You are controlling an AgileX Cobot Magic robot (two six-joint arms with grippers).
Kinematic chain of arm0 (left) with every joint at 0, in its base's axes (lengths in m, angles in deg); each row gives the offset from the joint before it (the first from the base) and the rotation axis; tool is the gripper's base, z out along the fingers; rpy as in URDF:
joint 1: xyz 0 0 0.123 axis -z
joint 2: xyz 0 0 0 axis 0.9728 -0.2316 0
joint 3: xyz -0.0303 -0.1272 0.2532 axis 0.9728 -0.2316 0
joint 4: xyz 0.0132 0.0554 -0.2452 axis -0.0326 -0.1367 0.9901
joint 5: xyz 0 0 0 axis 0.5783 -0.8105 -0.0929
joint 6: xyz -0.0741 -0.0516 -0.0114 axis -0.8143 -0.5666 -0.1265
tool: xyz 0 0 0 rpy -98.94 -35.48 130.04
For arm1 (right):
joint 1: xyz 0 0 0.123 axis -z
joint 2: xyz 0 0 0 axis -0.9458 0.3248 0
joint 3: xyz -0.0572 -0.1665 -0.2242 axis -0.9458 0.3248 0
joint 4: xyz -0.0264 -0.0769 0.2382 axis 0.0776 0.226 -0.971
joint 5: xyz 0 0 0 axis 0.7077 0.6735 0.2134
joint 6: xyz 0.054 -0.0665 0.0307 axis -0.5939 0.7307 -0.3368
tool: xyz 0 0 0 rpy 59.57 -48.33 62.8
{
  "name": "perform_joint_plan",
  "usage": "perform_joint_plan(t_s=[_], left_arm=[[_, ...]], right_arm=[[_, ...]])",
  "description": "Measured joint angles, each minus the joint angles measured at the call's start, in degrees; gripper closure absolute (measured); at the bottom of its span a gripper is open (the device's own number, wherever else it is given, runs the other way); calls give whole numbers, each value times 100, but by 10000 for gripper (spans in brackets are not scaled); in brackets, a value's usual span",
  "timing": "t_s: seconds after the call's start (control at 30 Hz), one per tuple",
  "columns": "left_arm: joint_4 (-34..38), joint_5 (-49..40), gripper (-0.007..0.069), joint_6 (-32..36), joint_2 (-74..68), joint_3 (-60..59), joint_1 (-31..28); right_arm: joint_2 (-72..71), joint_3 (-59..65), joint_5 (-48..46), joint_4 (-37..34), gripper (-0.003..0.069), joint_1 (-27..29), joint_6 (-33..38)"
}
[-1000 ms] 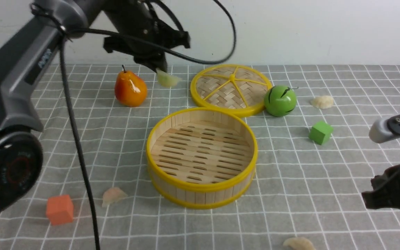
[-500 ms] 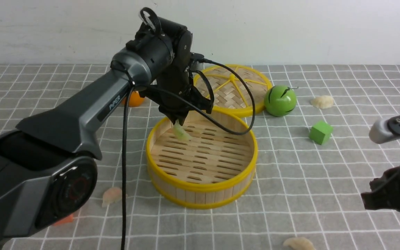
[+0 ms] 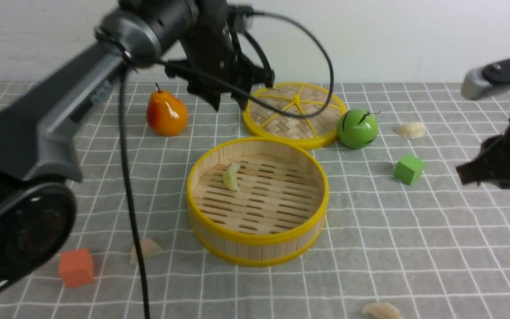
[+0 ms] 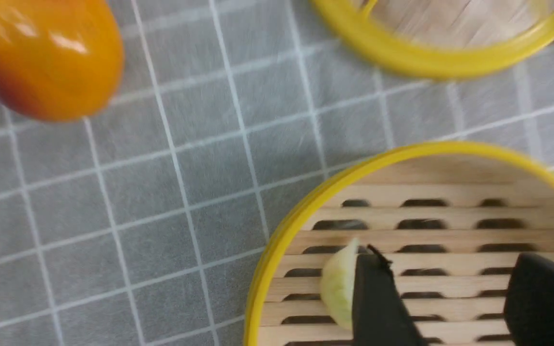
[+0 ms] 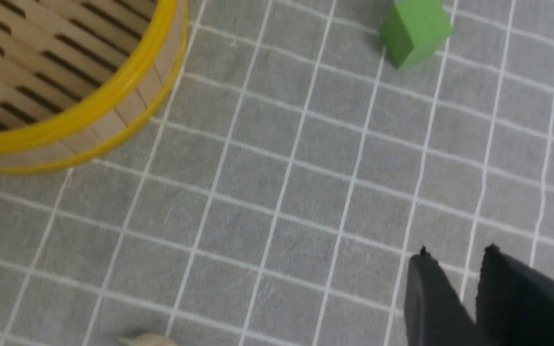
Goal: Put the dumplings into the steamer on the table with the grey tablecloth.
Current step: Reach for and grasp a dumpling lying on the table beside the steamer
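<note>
The steamer [image 3: 255, 239] stands mid-table on the grey tablecloth [image 3: 370, 248]. The pale green dumpling [image 3: 231, 176] lies on its slatted floor, near the far left wall. My left gripper [image 3: 228, 105] hangs open and empty above the steamer's far rim. In the left wrist view, the green dumpling [image 4: 337, 286] sits beside one finger of the left gripper [image 4: 450, 259], not between the two. A pinkish dumpling [image 3: 146, 249] lies front left. Cream dumplings lie far right [image 3: 411, 130] and at the front edge [image 3: 381, 310]. My right gripper [image 3: 463, 173] is partly open and empty above the cloth on the right [image 5: 457, 251].
A woven lid [image 3: 295, 113] lies behind the steamer, with an orange pear [image 3: 166, 113] to its left and a green ball [image 3: 357, 128] to its right. A green cube [image 3: 409, 169] sits right of the steamer. An orange cube [image 3: 75, 267] is front left.
My left gripper carried the green dumpling down into the steamer, let it go and rose back up. My right arm has lifted a little.
</note>
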Motion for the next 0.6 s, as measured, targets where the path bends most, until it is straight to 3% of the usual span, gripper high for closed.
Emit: perform_joint_plan(t_s=[0.23,0.43,0.6], left_arm=[[83,-6,433,6,1866,-243,0],[-124,-6,442,108,3198,-1813,0],[-574,-6,440,-2,3809,-3101,0]], right_arm=[[2335,-2286,85,-500,406,778,82],[4439,-4496,51,-1431,265,1336,103],[5807,-6140,-96,-1507,144,1427,-34]])
